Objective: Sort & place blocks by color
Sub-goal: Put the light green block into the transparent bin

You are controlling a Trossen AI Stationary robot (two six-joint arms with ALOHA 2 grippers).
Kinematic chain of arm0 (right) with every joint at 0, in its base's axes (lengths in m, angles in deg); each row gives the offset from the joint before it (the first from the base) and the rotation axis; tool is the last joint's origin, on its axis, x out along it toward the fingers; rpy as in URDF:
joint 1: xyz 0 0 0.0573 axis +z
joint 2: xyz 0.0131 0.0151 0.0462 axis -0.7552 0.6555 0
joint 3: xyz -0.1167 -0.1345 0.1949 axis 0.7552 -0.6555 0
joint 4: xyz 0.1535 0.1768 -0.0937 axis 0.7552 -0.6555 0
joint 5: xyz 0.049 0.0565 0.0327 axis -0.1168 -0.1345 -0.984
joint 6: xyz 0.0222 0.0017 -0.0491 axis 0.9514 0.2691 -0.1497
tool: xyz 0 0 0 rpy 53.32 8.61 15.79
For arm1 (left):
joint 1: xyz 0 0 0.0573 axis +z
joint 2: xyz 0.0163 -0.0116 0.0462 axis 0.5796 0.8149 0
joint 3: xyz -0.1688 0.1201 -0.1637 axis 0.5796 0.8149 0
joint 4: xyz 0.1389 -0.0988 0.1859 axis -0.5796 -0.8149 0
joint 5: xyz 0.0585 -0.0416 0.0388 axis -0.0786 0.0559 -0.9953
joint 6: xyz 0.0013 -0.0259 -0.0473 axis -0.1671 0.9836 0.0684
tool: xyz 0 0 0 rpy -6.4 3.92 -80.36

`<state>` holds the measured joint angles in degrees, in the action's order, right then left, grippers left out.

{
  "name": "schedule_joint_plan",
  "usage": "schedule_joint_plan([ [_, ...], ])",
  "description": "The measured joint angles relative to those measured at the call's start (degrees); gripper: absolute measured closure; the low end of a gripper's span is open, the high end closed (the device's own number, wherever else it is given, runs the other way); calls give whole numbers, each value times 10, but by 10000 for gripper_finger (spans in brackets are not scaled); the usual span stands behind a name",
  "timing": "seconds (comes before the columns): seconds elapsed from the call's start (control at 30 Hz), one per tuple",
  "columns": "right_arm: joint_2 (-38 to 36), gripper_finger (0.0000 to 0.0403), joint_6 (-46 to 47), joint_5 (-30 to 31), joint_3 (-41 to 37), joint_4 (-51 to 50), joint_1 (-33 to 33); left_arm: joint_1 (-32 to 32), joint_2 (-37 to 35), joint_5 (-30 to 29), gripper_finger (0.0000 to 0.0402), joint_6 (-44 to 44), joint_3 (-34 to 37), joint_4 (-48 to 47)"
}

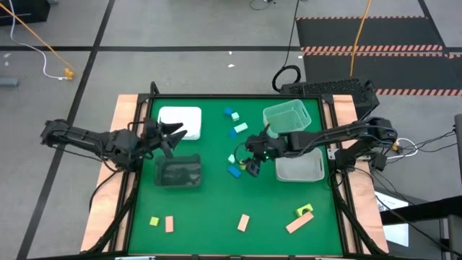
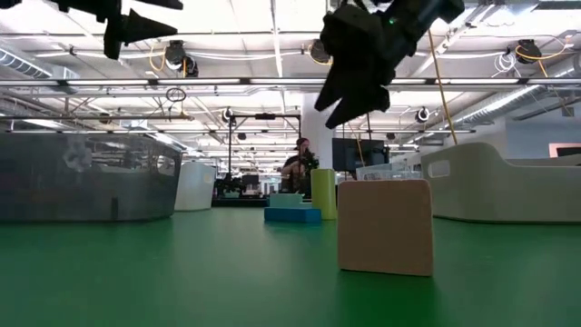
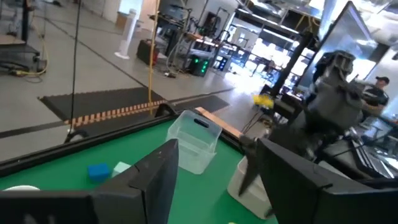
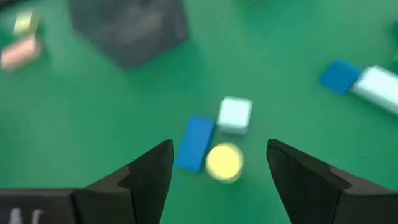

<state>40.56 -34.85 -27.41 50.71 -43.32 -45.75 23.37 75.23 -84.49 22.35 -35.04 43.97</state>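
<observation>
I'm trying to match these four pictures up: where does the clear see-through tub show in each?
High view: clear tub at the mat's far right.
Low view: cannot tell it apart.
Left wrist view: middle, on the green mat.
Right wrist view: not in it.
Shared landmark: the blue block beneath the right gripper.

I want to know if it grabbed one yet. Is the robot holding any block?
No. The right gripper hangs open above a blue block; the left gripper is open too, holding nothing.
</observation>
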Motion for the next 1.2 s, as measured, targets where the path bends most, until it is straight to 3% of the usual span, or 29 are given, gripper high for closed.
schedule_joint_plan([
  [0.1, 13, 154, -71, -8, 0, 2, 17, 6, 9, 0, 186, 9, -12, 1],
  [0.27, 43, 154, -160, 36, 0, 8, 34, 8, 10, 7, 186, -6, -14, -2],
  [0.57, 120, 154, -131, 52, 1, 76, 35, 8, 10, 7, 186, 13, -14, -3],
  [0.7, 122, 154, -116, 81, 1, 73, 35, 8, 10, 8, 186, 27, -14, -3],
  [1.2, 95, 154, -113, 84, 0, 64, 34, 8, 10, 8, 186, 35, -14, -3],
])
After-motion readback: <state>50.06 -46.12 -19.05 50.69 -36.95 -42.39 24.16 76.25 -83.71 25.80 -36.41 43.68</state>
